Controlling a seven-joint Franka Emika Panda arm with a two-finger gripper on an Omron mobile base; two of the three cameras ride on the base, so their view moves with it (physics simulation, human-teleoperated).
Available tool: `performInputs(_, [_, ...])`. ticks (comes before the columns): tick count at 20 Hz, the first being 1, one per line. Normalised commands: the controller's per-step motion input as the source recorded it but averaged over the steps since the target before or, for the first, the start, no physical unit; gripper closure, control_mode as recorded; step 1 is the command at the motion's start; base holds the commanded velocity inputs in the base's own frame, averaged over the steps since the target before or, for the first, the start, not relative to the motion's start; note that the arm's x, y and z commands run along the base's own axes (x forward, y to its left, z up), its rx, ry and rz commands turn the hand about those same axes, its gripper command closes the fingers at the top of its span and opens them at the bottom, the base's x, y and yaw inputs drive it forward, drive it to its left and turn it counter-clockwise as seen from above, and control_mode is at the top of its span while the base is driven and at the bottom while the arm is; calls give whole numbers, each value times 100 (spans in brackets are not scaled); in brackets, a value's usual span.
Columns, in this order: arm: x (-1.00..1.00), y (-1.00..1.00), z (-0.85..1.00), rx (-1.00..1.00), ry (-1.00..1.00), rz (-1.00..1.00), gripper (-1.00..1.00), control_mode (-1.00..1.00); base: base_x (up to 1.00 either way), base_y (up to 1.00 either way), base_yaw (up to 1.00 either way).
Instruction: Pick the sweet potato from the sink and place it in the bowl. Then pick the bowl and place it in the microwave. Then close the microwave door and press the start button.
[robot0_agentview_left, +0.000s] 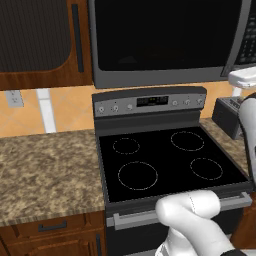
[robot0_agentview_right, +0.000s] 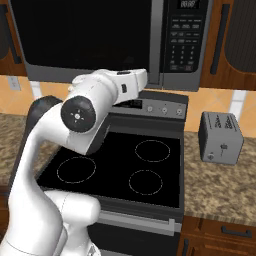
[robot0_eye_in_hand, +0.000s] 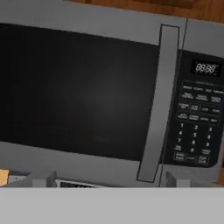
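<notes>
The microwave (robot0_agentview_left: 165, 77) hangs over the range, and its black glass door (robot0_eye_in_hand: 78, 87) looks shut flush with the frame. A grey vertical handle (robot0_eye_in_hand: 159, 100) stands beside the button panel (robot0_eye_in_hand: 197, 122). My gripper (robot0_eye_in_hand: 111, 179) faces the door from a short distance, open, its fingertips (robot0_eye_in_hand: 43, 178) wide apart with nothing between them. The white hand (robot0_agentview_right: 131, 82) is raised just below the microwave's bottom edge (robot0_agentview_right: 100, 75). The sweet potato, the bowl and the sink are out of view.
A black glass cooktop (robot0_agentview_left: 165, 160) with four burner rings lies below, its control panel (robot0_agentview_left: 150, 102) behind. A small grey toaster (robot0_agentview_right: 220, 137) stands on the granite counter (robot0_agentview_right: 225, 185) to the right. More counter (robot0_agentview_left: 45, 170) and a wooden cabinet (robot0_agentview_left: 40, 40) lie left.
</notes>
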Motion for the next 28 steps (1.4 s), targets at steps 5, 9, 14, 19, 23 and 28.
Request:
performInputs(5, [0,-22,0,1,-18,30,-100,-100,0,0,0])
performInputs(9, [16,-17,0,0,-23,43,-100,-100,0,0,0])
performInputs(14, [21,-34,-22,0,-3,42,-100,-100,0,0,0])
performInputs(19, [20,-51,0,0,3,28,-100,-100,0,0,0])
performInputs(23, [7,-36,-4,0,0,10,-100,-100,0,0,0])
performInputs(28, [46,-1,-15,0,0,0,-100,-100,0,0,0])
